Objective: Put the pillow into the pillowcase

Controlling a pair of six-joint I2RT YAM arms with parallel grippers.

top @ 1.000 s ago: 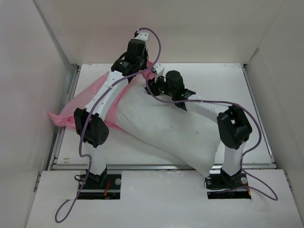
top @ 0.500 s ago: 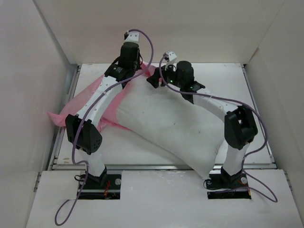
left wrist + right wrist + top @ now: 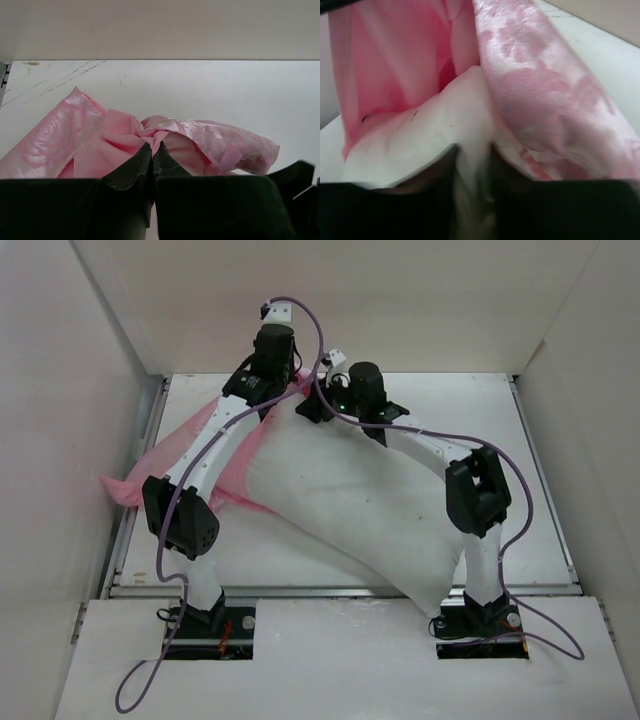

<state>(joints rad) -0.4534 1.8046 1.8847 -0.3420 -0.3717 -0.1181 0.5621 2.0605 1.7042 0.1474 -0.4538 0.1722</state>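
The left hand (image 3: 151,148) is clenched on a bunched fold of the pillowcase (image 3: 65,135), which is spread ahead of it and off to its left on the surface (image 3: 210,90); the pillow (image 3: 350,500) is laid slantwise behind both hands, one corner set between pink folds just ahead of the right hand (image 3: 472,170); white fabric is seen between that hand's blurred fingers, but whether it is grasped or released cannot be told.

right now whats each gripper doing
Left gripper: jaws shut on the pillowcase.
Right gripper: a corner of the pillow sits between the jaws; whether they grip it cannot be told.
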